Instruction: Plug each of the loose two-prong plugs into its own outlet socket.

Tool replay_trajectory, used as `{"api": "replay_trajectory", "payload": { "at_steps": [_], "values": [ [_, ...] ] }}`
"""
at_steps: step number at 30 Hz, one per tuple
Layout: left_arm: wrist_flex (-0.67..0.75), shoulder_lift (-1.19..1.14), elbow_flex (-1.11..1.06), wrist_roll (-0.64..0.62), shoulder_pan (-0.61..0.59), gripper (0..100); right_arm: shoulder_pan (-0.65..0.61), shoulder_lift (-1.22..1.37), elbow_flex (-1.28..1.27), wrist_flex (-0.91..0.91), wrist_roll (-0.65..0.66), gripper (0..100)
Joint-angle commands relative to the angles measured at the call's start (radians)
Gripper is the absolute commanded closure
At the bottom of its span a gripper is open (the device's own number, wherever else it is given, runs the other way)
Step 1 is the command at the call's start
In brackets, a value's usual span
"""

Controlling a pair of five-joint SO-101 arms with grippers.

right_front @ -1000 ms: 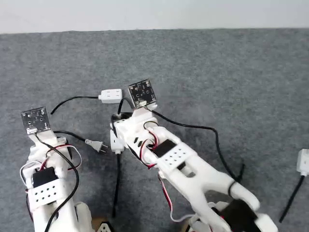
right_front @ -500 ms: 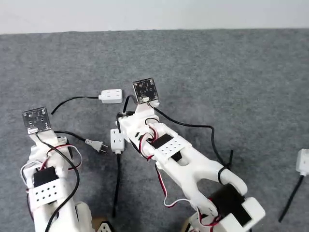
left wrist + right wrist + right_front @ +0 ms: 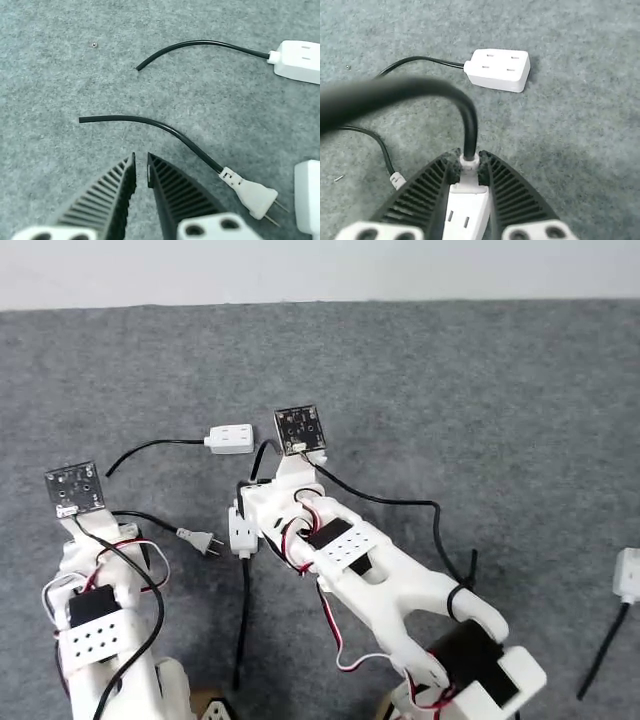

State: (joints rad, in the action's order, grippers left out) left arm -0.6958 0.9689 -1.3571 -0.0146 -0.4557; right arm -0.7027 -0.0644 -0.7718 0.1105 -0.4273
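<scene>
My right gripper [image 3: 468, 152] is shut on a small white plug [image 3: 468, 161] whose black cord arches up toward the camera. The plug sits against the far end of a white outlet socket [image 3: 465, 212], which lies beside the arm on the carpet [image 3: 240, 530]; I cannot tell whether the prongs are inside. A loose two-prong plug [image 3: 203, 539] lies between the arms, prongs toward that socket [image 3: 252, 196]. My left gripper [image 3: 141, 159] hangs shut over bare carpet, a little way from this plug's cord. A second white socket [image 3: 230, 438] lies farther back [image 3: 499, 70].
A third white socket [image 3: 628, 574] with a black cord lies at the table's right edge. Two short cords end loose on the grey carpet [image 3: 80, 120]. The carpet stretches open behind and to the right of the arms.
The right arm has swung and shifted slightly at the socket, with the plug still in its gripper. The left arm and the loose plug have stayed still.
</scene>
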Motion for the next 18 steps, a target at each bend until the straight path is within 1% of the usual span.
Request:
{"api": "replay_trajectory", "payload": {
  "at_steps": [1, 5, 7, 10, 14, 18],
  "values": [
    [0.028, 0.014, 0.056, -0.005, -0.003, 96, -0.005, 0.010, 0.064, 0.007, -0.009, 99.1],
    [0.028, 0.014, 0.056, -0.005, -0.003, 96, -0.005, 0.071, 0.095, 0.015, -0.008, 99.1],
    [0.028, 0.014, 0.054, -0.005, -0.003, 96, -0.007, 0.088, 0.123, 0.067, -0.006, 99.1],
    [0.026, 0.014, 0.054, -0.003, -0.003, 96, -0.027, 0.093, 0.144, 0.114, 0.044, 99.1],
    [0.023, 0.014, 0.053, 0.041, -0.003, 96, -0.053, 0.093, 0.144, 0.125, 0.064, 99.1],
    [0.023, 0.014, 0.053, 0.046, -0.003, 96, -0.050, 0.093, 0.144, 0.127, 0.068, 99.1]
  ]
}}
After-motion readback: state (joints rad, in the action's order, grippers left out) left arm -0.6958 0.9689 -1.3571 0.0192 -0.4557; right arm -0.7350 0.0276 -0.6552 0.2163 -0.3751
